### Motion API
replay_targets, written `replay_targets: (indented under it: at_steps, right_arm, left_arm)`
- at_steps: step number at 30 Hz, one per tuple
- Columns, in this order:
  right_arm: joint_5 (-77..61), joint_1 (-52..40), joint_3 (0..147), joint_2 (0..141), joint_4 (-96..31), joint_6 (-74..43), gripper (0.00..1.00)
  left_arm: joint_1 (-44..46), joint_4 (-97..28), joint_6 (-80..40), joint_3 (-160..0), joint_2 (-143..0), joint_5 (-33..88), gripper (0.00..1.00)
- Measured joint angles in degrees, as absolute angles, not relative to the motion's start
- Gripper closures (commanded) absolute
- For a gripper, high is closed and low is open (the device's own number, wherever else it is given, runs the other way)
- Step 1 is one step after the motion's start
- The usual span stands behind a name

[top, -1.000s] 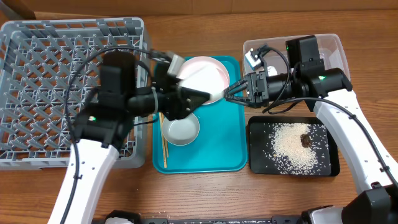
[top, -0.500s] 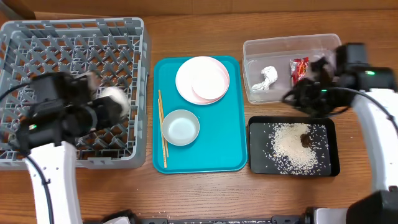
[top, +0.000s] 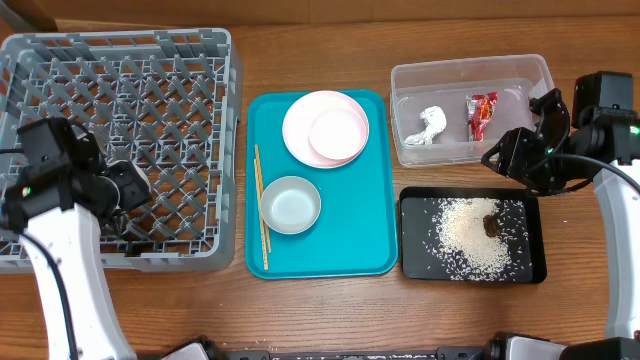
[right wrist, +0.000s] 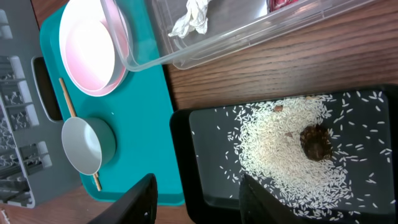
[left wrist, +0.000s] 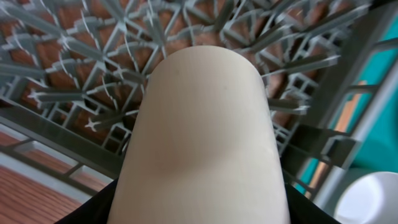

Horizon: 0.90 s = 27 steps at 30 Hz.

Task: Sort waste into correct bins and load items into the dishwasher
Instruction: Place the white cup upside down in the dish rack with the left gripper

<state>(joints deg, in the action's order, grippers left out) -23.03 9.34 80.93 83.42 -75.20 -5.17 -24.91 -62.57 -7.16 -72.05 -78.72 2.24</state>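
Left of the teal serving tray (top: 370, 250), over the lattice floor of the grey dish rack (top: 120, 45): left gripper (top: 128, 188), pinching the small white cup (left wrist: 205, 137) between its two fingers. Cup large in the wrist view, with rack grid behind.

On the teal tray, far end: round pink plate (top: 300, 125), with the white bowl (top: 338, 135) resting on its right part. Nearer the middle: pale grey bowl (top: 290, 205), upright. Along the tray's left edge, just beside that bowl: thin wooden chopsticks (top: 262, 210).

Right of the tray's far end: clear tub (top: 470, 68), with crumpled white tissue (top: 430, 125) and red foil wrapper (top: 481, 112) inside, apart from each other.

Right of the tray's near end, just beside it: black tray (top: 415, 260), scattered with white rice (top: 470, 240), plus the brown food lump (top: 492, 224) on the rice.

Well right of the teal tray, above the black tray's far edge: right gripper (right wrist: 199, 183), fingers spread, nothing between them.
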Motion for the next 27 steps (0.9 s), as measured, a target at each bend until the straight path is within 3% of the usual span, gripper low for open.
replay_targets:
  at_steps: [7,8,10,12,21,25,27]
  right_arm:
    - [-22.9,9.34,80.93,83.42,-75.7,-4.86,0.56]
    - [-22.9,9.34,80.93,83.42,-75.75,-4.91,0.56]
    - [-22.9,9.34,80.93,83.42,-75.96,-4.86,0.56]
    - [-22.9,9.34,80.93,83.42,-75.96,-4.89,0.56]
    - [-22.92,9.34,80.93,83.42,-76.18,-4.84,0.53]
    - [-22.83,9.34,80.93,83.42,-76.58,-4.97,0.33]
    - [-22.63,9.34,80.93,83.42,-76.55,-4.75,0.3]
  left_arm:
    - [-24.91,-61.3,-7.16,-72.05,-87.66,1.23,0.69]
    - [-24.91,-61.08,-7.16,-72.05,-88.53,0.84,0.57]
    - [-24.91,-60.4,-7.07,-72.05,-90.56,0.4,0.18]
    - [-24.91,-59.94,-7.33,-72.05,-92.16,0.14,0.01]
    - [-24.91,-61.47,-7.53,-73.8,-93.17,1.17,0.0]
    - [-24.8,-63.2,-7.53,-76.73,-89.95,4.34,0.0]
    - [-23.94,-62.96,-7.53,-78.22,-86.26,6.9,0.0]
